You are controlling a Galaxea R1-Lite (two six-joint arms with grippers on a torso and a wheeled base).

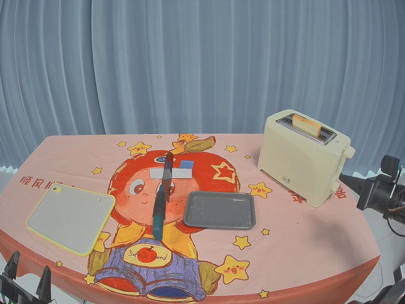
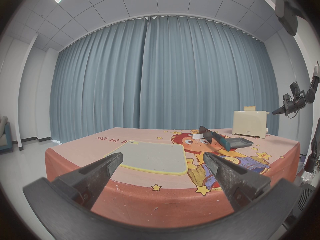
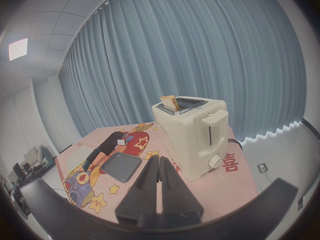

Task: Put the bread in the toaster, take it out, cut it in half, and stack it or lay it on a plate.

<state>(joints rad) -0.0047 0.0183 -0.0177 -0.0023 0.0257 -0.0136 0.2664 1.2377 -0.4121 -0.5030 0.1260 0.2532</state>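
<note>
Head overlooks table (image 1: 303, 241); low wrist views share the toaster (image 1: 301, 159).

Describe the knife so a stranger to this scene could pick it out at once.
On the pink table, look at the middle, between the board and the grey tray. The knife lies there, its blade propped on a small white block. It alone is long and thin, with a teal handle.

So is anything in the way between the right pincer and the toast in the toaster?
Nothing visible. The tan toast slice sticks up from the slot of the cream plastic toaster, open above. The shut right pincer sits off its lever end, apart from it.
</note>
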